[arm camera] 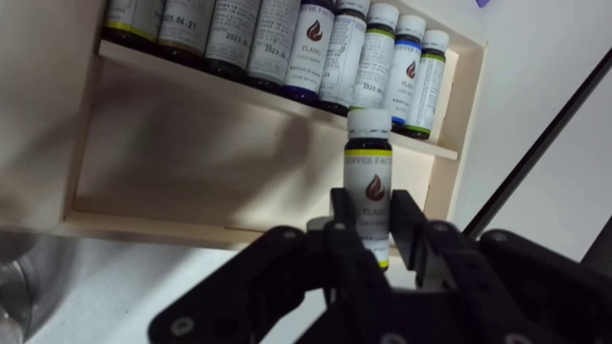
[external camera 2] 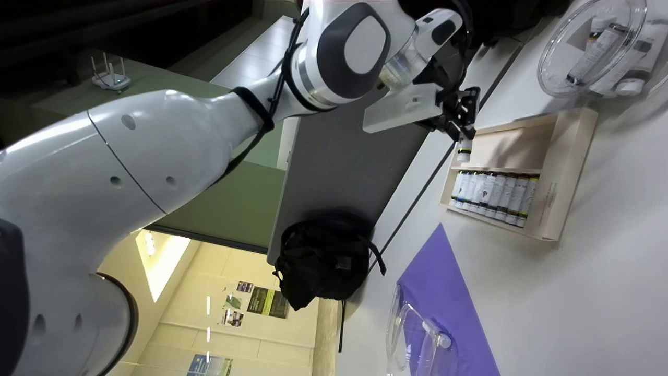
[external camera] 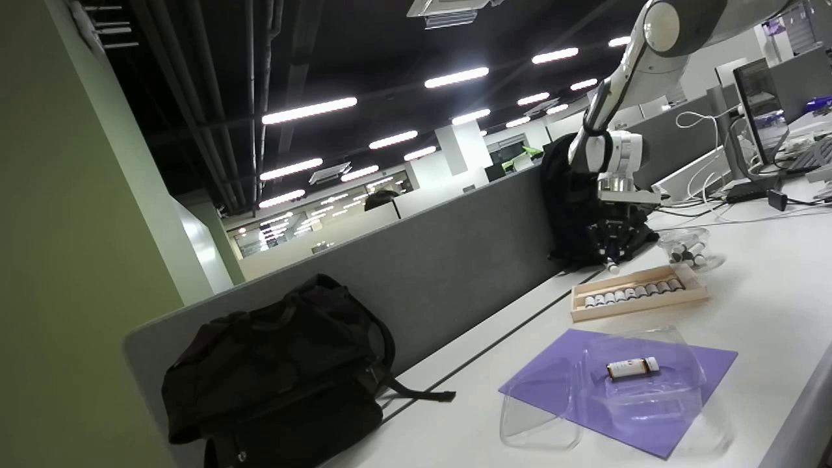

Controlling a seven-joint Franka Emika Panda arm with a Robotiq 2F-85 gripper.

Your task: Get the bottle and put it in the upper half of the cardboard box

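Observation:
My gripper [arm camera: 370, 203] is shut on a small white-capped bottle [arm camera: 367, 167] with a white label and yellow bands. The held bottle also shows in both exterior views [external camera: 612, 267] [external camera 2: 464, 150], cap pointing down. The gripper [external camera: 611, 242] [external camera 2: 463, 117] hangs above the back edge of the shallow tan box [external camera: 640, 309] [external camera 2: 566, 177]. In the wrist view the box [arm camera: 201, 157] has a divider, with a row of bottles [arm camera: 311, 52] on one side and bare floor with shadows on the other. The held bottle appears over the bare half; its height is unclear.
A clear container of bottles [external camera: 690, 250] [external camera 2: 595, 57] stands beside the box. A purple sheet [external camera: 539, 383] [external camera 2: 454, 282] carries clear plastic trays and a lying bottle [external camera: 632, 368]. Black backpacks [external camera: 279, 377] [external camera: 562, 201] lean on the grey partition [external camera: 468, 253].

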